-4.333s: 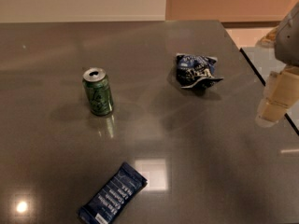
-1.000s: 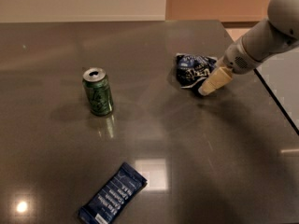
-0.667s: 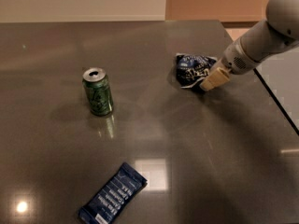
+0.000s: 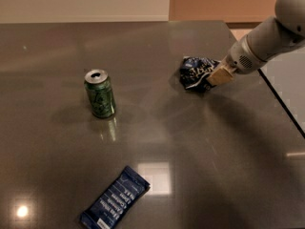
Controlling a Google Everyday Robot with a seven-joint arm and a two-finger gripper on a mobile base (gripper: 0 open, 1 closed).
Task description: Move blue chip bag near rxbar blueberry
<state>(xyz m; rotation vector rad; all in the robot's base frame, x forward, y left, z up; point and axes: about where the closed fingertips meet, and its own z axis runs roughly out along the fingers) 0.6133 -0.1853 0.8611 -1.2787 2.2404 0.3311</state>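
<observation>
The blue chip bag (image 4: 194, 72) is a wrinkly dark blue foil bag lying on the dark table (image 4: 200, 151), right of centre toward the back. My gripper (image 4: 218, 76) comes in from the upper right on a pale arm and sits at the bag's right edge, touching or almost touching it. The rxbar blueberry (image 4: 114, 199) is a flat navy wrapper with white text lines, lying at the front, left of centre, far from the bag.
A green soda can (image 4: 99, 93) stands upright at the middle left, between the bag and the bar. The table's right edge (image 4: 281, 104) runs diagonally just behind the arm.
My gripper has come in from the right side of the table and closed in leftward on the chip bag's right edge. The bag, can and bar have stayed in place.
</observation>
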